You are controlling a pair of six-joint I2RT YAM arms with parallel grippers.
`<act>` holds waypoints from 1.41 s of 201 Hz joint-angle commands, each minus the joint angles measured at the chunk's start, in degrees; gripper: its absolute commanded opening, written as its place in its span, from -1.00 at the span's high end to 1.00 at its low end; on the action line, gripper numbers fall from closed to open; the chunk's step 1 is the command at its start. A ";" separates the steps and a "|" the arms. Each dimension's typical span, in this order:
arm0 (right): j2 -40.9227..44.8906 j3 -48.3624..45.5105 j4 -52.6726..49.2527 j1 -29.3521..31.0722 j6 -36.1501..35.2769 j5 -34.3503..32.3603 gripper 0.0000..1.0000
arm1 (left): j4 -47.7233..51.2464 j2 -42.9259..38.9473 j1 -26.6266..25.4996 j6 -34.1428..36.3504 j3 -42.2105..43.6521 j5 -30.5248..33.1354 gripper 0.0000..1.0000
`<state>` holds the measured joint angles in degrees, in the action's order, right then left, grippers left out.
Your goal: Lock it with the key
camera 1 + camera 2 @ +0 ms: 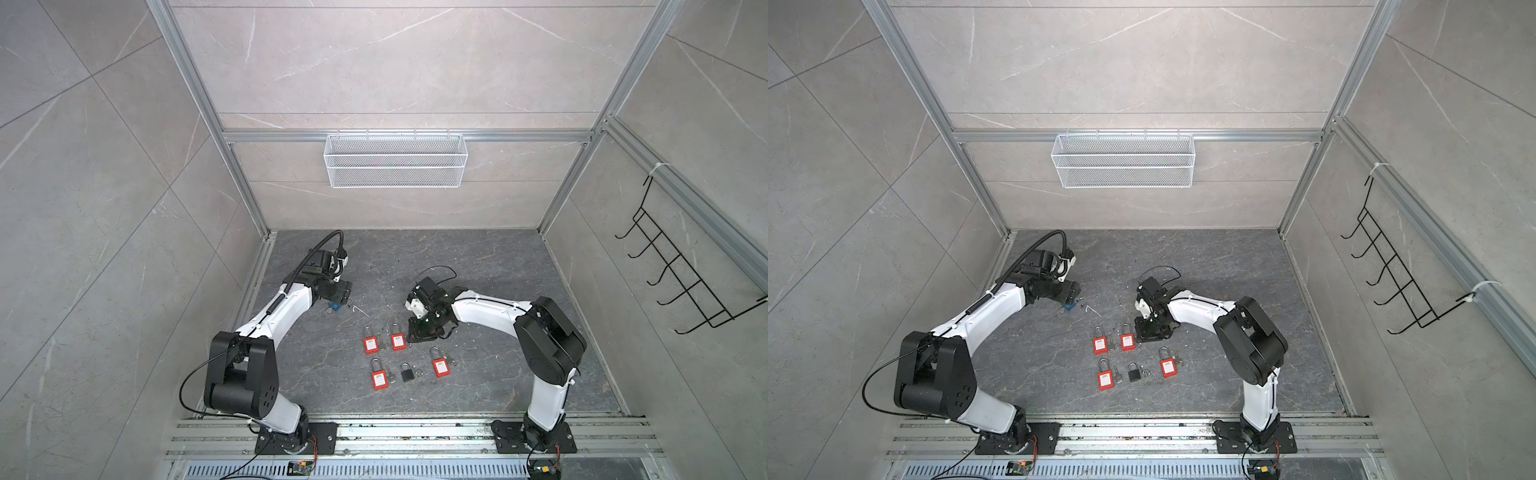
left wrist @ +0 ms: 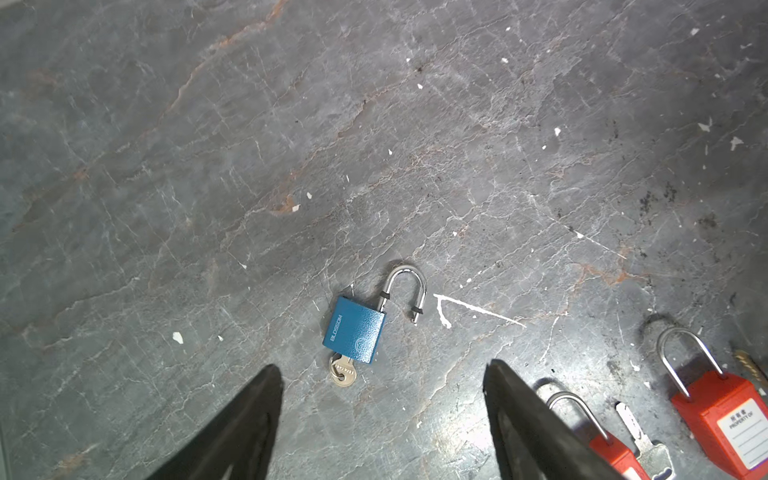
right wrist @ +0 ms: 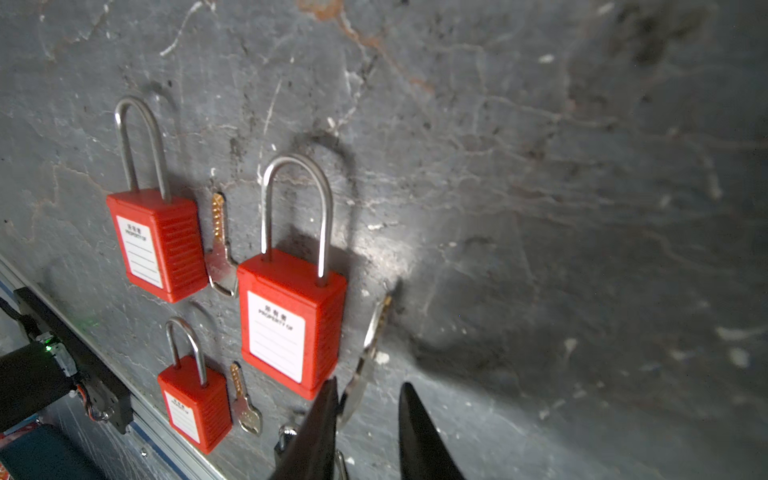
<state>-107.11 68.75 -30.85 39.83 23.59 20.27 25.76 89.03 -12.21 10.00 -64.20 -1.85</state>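
A blue padlock (image 2: 354, 330) lies flat on the dark stone floor, its shackle swung open and a silver key (image 2: 343, 372) in its keyhole. My left gripper (image 2: 381, 368) hovers just short of it, open wide, with nothing between its fingers. In both top views the blue padlock (image 1: 333, 307) lies right under the left gripper (image 1: 347, 298). My right gripper (image 3: 368, 390) is low beside a red padlock (image 3: 291, 320), its jaws parted. A loose, blurred key (image 3: 365, 353) leans tilted against one finger (image 3: 322, 419), unclamped.
Several red padlocks (image 1: 370, 344) with loose keys and a black padlock (image 1: 407, 372) lie in rows mid-floor. A white wire basket (image 1: 395, 160) hangs on the back wall, a black hook rack (image 1: 681, 270) on the right wall. Aluminium rails (image 1: 415, 432) run along the front.
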 commanded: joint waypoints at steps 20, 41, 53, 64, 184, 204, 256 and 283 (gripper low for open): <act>7.94 -1.76 -1.25 0.06 -0.26 -6.09 0.29 | 8.09 7.49 0.46 -2.41 -8.49 0.43 -0.82; 10.93 -2.81 -1.49 0.07 -0.48 -8.46 0.25 | 9.71 11.02 0.76 -2.64 -10.61 -0.21 -0.82; 12.48 -3.83 -1.71 0.07 -0.48 -9.69 0.22 | 10.55 12.95 1.14 -2.40 -11.68 -0.60 -0.82; 13.71 -4.75 -1.71 0.07 -0.35 -10.55 0.20 | 11.21 14.85 1.49 -2.31 -12.56 -0.89 -0.83; 17.84 -7.12 -3.57 0.07 -1.88 -15.41 0.18 | 13.72 22.29 3.07 -10.10 -12.15 -8.74 -0.79; 18.90 -6.73 -3.73 0.07 -1.94 -15.87 0.18 | 12.78 21.03 2.98 -12.97 -10.01 -12.10 -0.79; 18.00 -4.36 -3.93 0.07 -2.20 -14.81 0.19 | 7.29 16.56 2.30 -23.60 -3.76 -17.90 -0.71; 15.67 -0.36 -5.59 0.20 -3.17 -15.04 0.21 | 2.49 14.85 0.28 -28.25 -0.64 -20.35 -0.70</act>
<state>-89.52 63.79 -34.24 39.83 22.04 5.56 31.86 105.93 -9.82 -11.16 -67.53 -16.80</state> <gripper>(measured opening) 0.401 0.853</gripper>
